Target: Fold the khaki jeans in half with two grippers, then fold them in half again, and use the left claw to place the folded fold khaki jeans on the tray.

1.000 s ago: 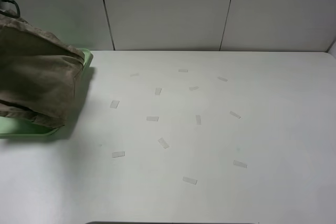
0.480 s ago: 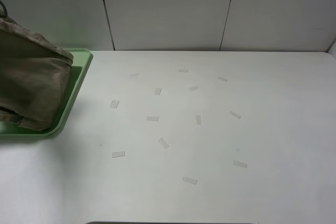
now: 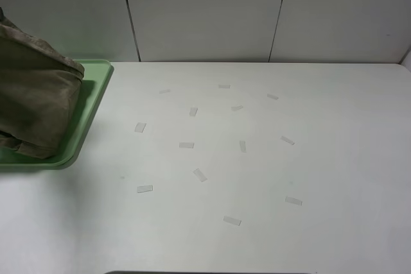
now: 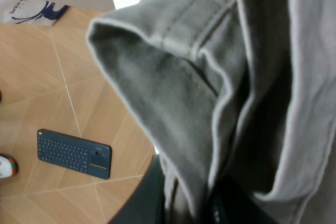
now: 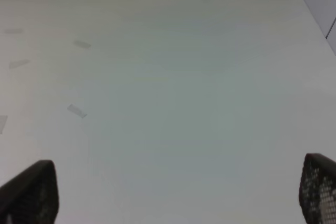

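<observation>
The folded khaki jeans (image 3: 35,94) hang in a bunched stack at the far left, over the pale-green tray (image 3: 90,110); their lower edge is at the tray's surface, and I cannot tell if it rests there. In the left wrist view the khaki jeans (image 4: 220,77) fill most of the picture, and my left gripper (image 4: 186,209) is shut on the cloth, with dark jaws showing on either side of the fold. The left arm itself is outside the high view. My right gripper (image 5: 176,192) stands open above bare white table, holding nothing.
Several small tape strips (image 3: 200,174) lie scattered over the white table (image 3: 334,158). Grey wall panels stand behind it. Past the table's left edge, a keyboard (image 4: 73,153) lies on the wooden floor.
The jeans have moved left and settled lower over the tray, uncovering more of its right rim. The right gripper has stayed put.
</observation>
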Robot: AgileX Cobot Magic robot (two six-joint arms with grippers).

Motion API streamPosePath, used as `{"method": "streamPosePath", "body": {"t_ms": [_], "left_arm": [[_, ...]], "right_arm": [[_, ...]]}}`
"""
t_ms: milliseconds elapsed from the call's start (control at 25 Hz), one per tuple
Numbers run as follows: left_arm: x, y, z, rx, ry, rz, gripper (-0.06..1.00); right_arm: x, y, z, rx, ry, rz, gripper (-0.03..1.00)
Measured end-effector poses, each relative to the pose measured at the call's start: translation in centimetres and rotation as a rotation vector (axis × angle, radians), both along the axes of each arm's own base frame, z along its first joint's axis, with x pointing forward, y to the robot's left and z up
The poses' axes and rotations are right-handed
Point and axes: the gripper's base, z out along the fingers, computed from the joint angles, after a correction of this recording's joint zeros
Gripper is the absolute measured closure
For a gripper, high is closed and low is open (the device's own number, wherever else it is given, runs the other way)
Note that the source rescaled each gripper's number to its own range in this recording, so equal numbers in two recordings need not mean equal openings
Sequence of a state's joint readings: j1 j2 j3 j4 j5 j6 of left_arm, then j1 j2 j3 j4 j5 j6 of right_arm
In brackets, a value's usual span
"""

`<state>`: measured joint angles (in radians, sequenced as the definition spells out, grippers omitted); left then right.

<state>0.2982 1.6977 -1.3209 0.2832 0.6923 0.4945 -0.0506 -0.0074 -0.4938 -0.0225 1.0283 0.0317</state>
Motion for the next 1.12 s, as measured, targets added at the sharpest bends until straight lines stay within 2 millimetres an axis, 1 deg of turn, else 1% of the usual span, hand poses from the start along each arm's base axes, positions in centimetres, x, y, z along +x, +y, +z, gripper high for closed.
{"method": "streamPosePath", "body": {"t_ms": [40, 120, 160, 240, 320, 360, 400, 480, 560, 760, 1000, 1120], "left_arm": [[0.1, 0.0, -0.2, -0.002, 0.005, 0.0, 0.93], [0.3, 0.1, -0.5, -0.004, 0.008, 0.001, 0.83], [0.3, 0.1, -0.6, -0.007, 0.004, 0.003, 0.72], [0.3, 0.1, -0.6, -0.019, -0.004, 0.015, 0.44], [0.3, 0.1, -0.4, -0.026, -0.021, 0.04, 0.2], [0.2, 0.1, -0.2, -0.031, -0.031, 0.059, 0.1], [0.2, 0.1, 0.0, -0.033, -0.039, 0.071, 0.04], [-0.1, 0.1, 0.5, -0.029, -0.059, 0.085, -0.02], [-0.3, 0.0, 1.1, -0.025, -0.075, 0.089, -0.04], [-0.7, -0.1, 2.0, -0.024, -0.101, 0.099, -0.06], [-1.1, -0.3, 2.7, -0.047, -0.137, 0.15, -0.06], [-1.3, -0.5, 2.8, -0.073, -0.125, 0.169, -0.06]], "right_arm": [[0.0, 0.0, 0.0, 0.0, 0.0, 0.0, -0.03], [0.0, 0.0, 0.0, 0.0, 0.0, 0.0, -0.03], [0.0, 0.0, 0.0, 0.0, 0.0, 0.0, -0.03], [0.0, 0.0, 0.0, 0.0, 0.0, 0.0, -0.03], [0.0, 0.0, 0.0, 0.0, 0.0, 0.0, -0.03], [0.0, 0.0, 0.0, 0.0, 0.0, 0.0, -0.03], [0.0, 0.0, 0.0, 0.0, 0.0, 0.0, -0.03], [0.0, 0.0, 0.0, 0.0, 0.0, 0.0, -0.03], [0.0, 0.0, 0.0, 0.0, 0.0, 0.0, -0.03], [0.0, 0.0, 0.0, 0.0, 0.0, 0.0, -0.03], [0.0, 0.0, 0.0, 0.0, 0.0, 0.0, -0.03], [0.0, 0.0, 0.0, 0.0, 0.0, 0.0, -0.03]]}}
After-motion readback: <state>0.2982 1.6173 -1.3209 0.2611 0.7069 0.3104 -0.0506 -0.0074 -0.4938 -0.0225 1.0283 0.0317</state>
